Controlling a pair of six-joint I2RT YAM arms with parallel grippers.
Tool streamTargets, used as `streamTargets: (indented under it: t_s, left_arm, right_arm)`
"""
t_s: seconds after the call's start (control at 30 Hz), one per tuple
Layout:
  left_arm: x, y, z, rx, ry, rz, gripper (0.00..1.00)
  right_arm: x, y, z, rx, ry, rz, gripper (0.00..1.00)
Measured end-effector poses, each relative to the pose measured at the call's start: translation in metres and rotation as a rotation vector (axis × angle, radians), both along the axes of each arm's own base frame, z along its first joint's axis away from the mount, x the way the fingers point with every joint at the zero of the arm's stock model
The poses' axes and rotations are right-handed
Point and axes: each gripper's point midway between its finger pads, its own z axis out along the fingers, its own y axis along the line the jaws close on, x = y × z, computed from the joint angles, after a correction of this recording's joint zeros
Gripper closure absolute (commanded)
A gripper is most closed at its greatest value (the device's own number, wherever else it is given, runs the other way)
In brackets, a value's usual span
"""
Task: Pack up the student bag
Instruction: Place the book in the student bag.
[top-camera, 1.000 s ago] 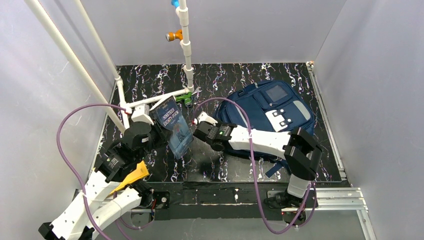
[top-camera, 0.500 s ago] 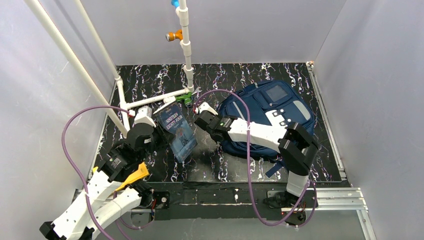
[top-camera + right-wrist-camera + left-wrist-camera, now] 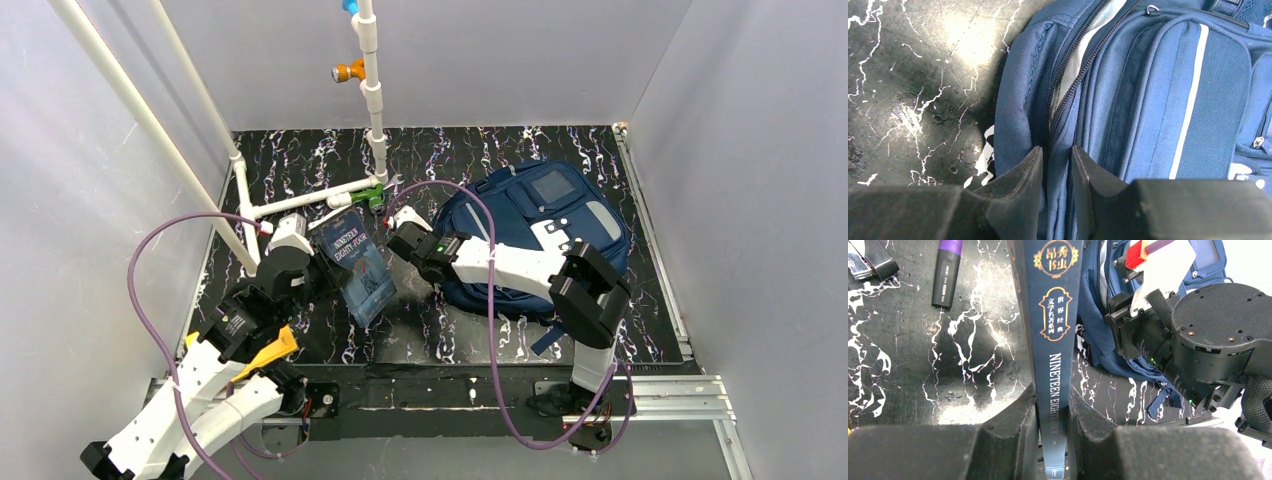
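Note:
The student bag is navy blue and lies flat at the right of the black marbled table. Its main zip gapes open along the left edge. My right gripper is at that edge, shut on a fold of the blue fabric beside the zip. My left gripper is shut on a dark blue book. The book's spine reads "Nineteen Eighty-Four". It hangs tilted above the table just left of the bag.
A white pipe frame with a green clamp and an orange fitting stands at the back left. A purple-capped marker and a black object lie on the table beyond the book. Grey walls enclose the table.
My right gripper has moved back and to the bag's left edge and has closed on the fabric there. The left gripper has carried the book a little nearer to the bag.

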Motion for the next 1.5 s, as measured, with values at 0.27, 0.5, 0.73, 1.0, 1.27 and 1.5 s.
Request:
streamTargets:
  t_s: [0.27, 0.5, 0.73, 1.0, 1.27, 1.5]
  left_arm:
    - [-0.002, -0.004, -0.001, -0.010, 0.013, -0.014, 1.00]
    - [-0.003, -0.011, -0.005, -0.024, 0.042, -0.041, 1.00]
    - [0.000, -0.053, 0.000, -0.154, 0.100, -0.154, 1.00]
    - [0.011, -0.124, 0.013, -0.409, 0.214, -0.344, 1.00]
    - [0.034, -0.168, 0.007, -0.537, 0.370, -0.466, 1.00]
    - [0.050, -0.196, 0.001, -0.619, 0.434, -0.537, 1.00]
  right_arm:
    - [0.007, -0.011, -0.009, -0.042, -0.030, -0.035, 0.92]
    - [0.009, -0.014, 0.014, -0.063, -0.042, -0.043, 0.99]
    - [0.010, -0.035, 0.116, 0.150, -0.131, -0.047, 0.99]
    - [0.031, -0.076, 0.170, 0.455, -0.130, -0.137, 0.99]
    - [0.029, -0.070, 0.166, 0.557, -0.041, -0.124, 0.99]
    - [0.029, -0.073, 0.174, 0.613, -0.030, -0.138, 0.99]
